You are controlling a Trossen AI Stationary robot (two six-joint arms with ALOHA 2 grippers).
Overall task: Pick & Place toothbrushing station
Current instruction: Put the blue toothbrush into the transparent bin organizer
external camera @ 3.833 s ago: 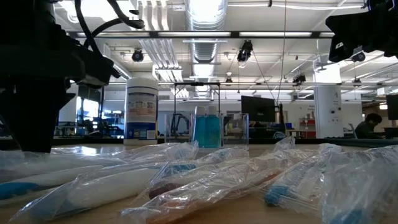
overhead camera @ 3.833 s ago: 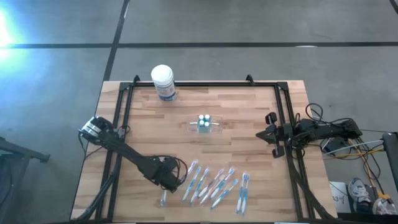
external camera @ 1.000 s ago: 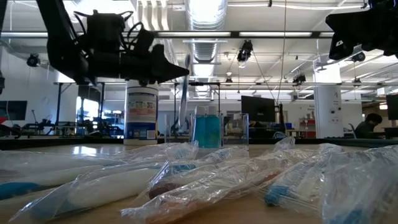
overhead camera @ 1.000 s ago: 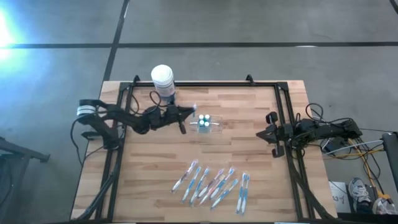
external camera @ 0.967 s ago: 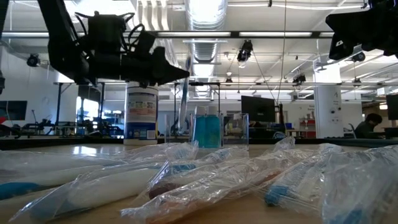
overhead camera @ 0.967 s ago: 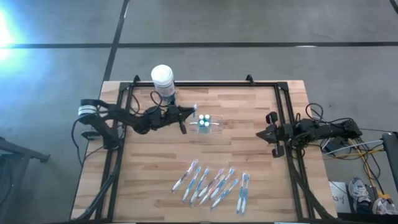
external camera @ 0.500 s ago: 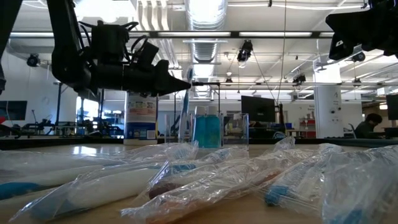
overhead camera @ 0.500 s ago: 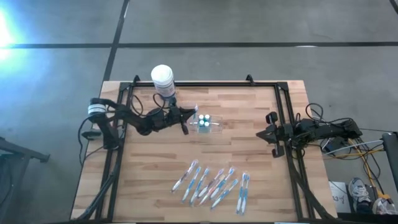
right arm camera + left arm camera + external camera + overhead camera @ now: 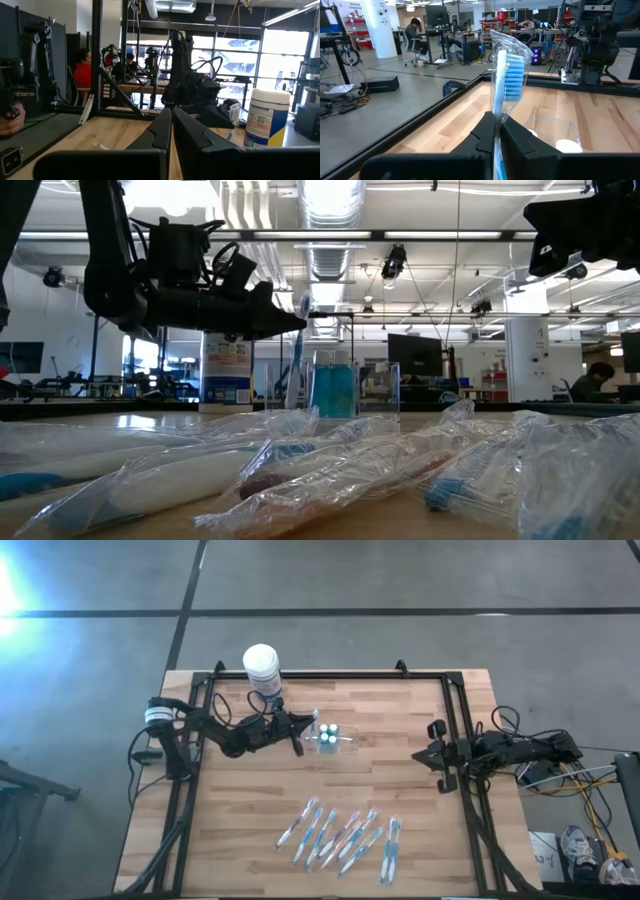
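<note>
The toothbrushing station, a clear plastic holder (image 9: 332,743) with white-and-teal caps in it, stands at the table's middle, toward the far edge; it also shows in the low view (image 9: 345,390) and the left wrist view (image 9: 550,127). My left gripper (image 9: 298,735) is just left of the holder, shut on a toothbrush in a clear bag (image 9: 510,75) with a blue bristle head. The brush's lower end is hidden behind the near bags in the low view. My right gripper (image 9: 437,755) waits, shut and empty, at the table's right edge. My left gripper pinches the bagged toothbrush by its handle (image 9: 496,112), below the bristle head, between its two fingers. The fingers come level from the table's left and lie across the brush. The brush stands about upright (image 9: 293,365), head above the fingers, handle hanging below beside the holder's left end.
A white tub with a blue label (image 9: 262,670) stands at the far edge, behind my left gripper. Several bagged toothbrushes (image 9: 340,838) lie in a row near the front edge. A black frame rail (image 9: 320,677) runs around the table. People sit at desks in the room beyond.
My left gripper has gone a little toward the table's right edge, closer to the holder, well toward the far edge and up, and has shut on the bagged toothbrush. The brush has come up with it, and now stands about upright.
</note>
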